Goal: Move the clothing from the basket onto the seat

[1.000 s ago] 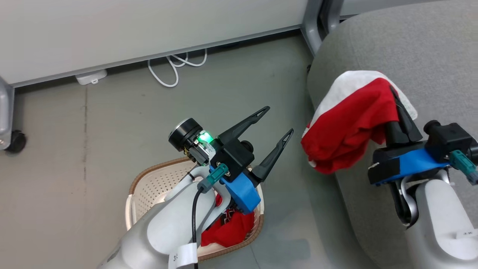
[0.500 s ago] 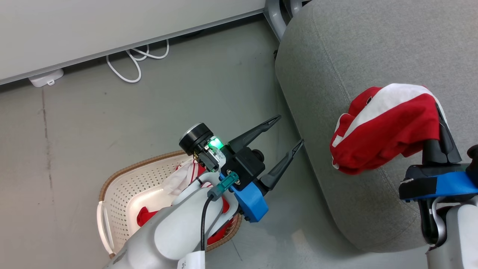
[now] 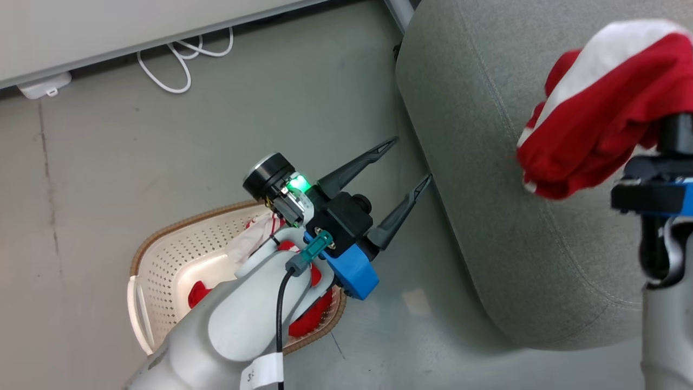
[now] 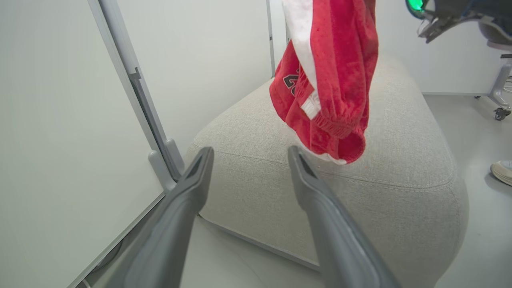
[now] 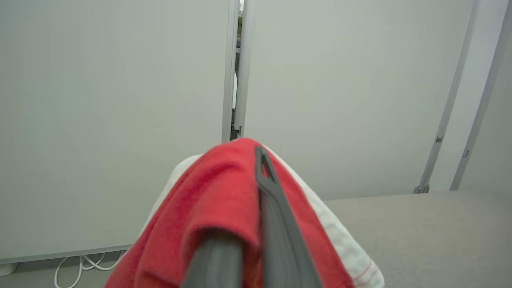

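A red and white piece of clothing (image 3: 601, 108) hangs in the air over the light-grey seat (image 3: 487, 162), bunched around my right gripper (image 5: 252, 164), which is shut on it. In the left wrist view the same clothing (image 4: 332, 80) dangles a little above the seat (image 4: 400, 168). My left gripper (image 3: 411, 158) stands open and empty above the floor, between the basket and the seat's edge. The cream basket (image 3: 162, 244) sits at lower left under my left forearm, with more red clothing (image 3: 306, 322) inside, partly hidden by the arm.
White cables (image 3: 178, 59) and a white adapter (image 3: 43, 86) lie along the wall base. A metal post foot (image 4: 160, 160) stands by the seat's corner. A person's shoe (image 4: 502, 172) and a wheeled chair base (image 4: 500, 108) are beyond the seat.
The head camera has shifted. My right gripper has carried the clothing higher and further over the seat. The left gripper stays open near the basket.
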